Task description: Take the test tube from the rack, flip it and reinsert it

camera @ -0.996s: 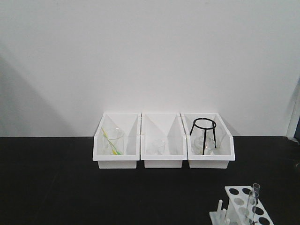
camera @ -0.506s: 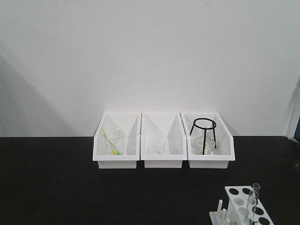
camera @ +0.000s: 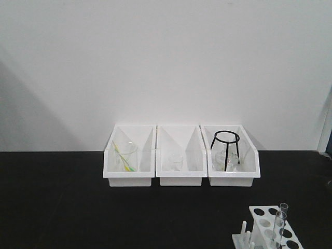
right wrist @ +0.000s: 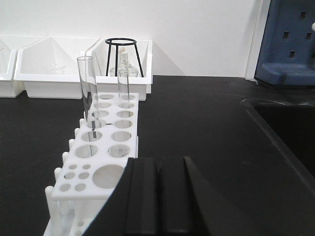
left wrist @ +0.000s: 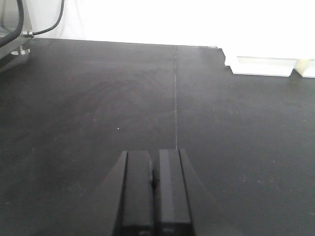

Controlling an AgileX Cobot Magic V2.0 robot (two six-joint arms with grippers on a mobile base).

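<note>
Hovering low over the black counter, the right pincer has its two fingers pressed flat together and holds nothing. Ahead and to the left of it sits the white rack, its top plate of round holes running away from the pincer and its row of pegs along the edge to the pincer's left. Two clear test tubes stand upright in holes at the far half of the rack: the taller tube ahead and left, the second tube ahead and a little further back. Standing mouth-up, they leave their upper lengths free above the plate, which is likely where a grasp would go. I cannot tell through the glass which exact hole each one sits in.

Room to the pincer's right is open counter until the rim of a dark sink; beyond the rack stand three white bins, one holding a black wire tripod.

The left pincer is likewise closed and empty, above bare counter well away from the rack.
</note>
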